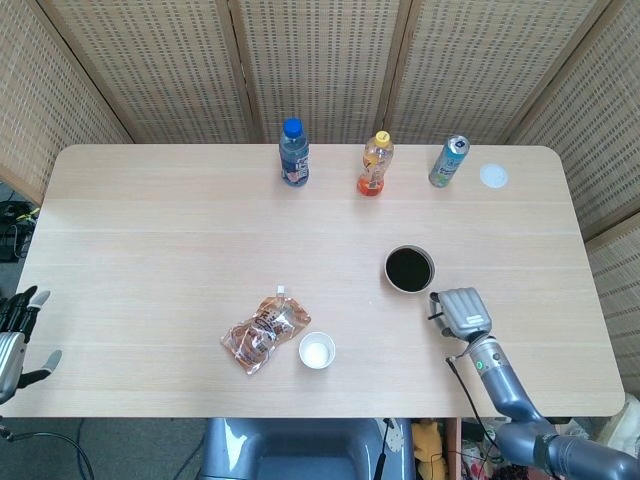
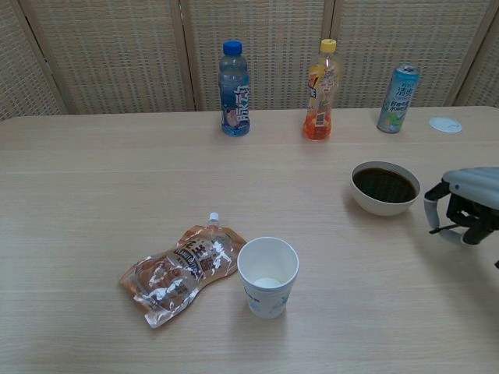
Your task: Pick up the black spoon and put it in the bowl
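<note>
The bowl, white outside and dark inside, stands right of the table's middle. My right hand hovers just right of it and nearer the front, fingers curled downward. In the chest view a thin black piece, the black spoon, sticks out from under those fingers, held off the table; most of it is hidden. My left hand hangs beside the table's front left corner with fingers spread and nothing in it.
A paper cup and a flat snack pouch lie front centre. A blue-capped bottle, an orange bottle, a can and a white lid line the far edge.
</note>
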Robot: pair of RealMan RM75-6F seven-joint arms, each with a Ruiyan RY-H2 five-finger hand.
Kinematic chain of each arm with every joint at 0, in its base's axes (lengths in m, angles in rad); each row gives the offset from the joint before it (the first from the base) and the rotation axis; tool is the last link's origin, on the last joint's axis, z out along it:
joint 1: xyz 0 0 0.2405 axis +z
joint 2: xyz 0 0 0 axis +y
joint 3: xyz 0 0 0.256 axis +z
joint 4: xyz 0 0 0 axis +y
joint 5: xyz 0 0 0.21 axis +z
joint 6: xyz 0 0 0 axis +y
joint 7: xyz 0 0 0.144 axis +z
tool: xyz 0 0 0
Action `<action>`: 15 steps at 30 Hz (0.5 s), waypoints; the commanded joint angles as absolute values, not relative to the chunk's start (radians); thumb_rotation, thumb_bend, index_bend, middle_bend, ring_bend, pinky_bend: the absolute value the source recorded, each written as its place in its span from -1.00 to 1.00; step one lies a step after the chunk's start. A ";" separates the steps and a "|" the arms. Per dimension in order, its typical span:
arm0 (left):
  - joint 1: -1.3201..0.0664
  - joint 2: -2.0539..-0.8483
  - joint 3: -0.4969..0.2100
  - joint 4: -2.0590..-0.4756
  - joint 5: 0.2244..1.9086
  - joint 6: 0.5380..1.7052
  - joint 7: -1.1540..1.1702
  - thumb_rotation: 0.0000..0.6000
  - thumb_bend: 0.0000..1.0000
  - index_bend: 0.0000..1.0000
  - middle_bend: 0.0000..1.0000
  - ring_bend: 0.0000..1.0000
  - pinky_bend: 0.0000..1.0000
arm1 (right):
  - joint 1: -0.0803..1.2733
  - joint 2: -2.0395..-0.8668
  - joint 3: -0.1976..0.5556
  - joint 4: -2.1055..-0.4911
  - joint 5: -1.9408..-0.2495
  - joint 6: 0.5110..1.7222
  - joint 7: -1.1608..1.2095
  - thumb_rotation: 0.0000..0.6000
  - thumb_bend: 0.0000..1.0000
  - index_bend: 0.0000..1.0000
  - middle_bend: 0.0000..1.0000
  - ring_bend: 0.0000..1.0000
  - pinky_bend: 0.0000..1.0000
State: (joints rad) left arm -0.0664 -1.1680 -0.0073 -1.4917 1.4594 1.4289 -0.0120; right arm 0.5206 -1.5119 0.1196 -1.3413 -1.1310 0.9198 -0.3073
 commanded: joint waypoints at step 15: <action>-0.070 -1.175 -0.007 -1.485 1.463 1.422 -0.015 1.00 -0.37 -1.00 -1.00 -1.00 -1.00 | 0.615 -1.240 0.364 -1.648 -0.944 0.588 0.184 1.00 0.63 0.39 0.98 1.00 1.00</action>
State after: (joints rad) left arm -0.0704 -1.1753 -0.0070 -1.4848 1.4627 1.4218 -0.0154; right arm 0.5873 -1.2721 0.3186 -1.6283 -0.9773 0.6602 0.1039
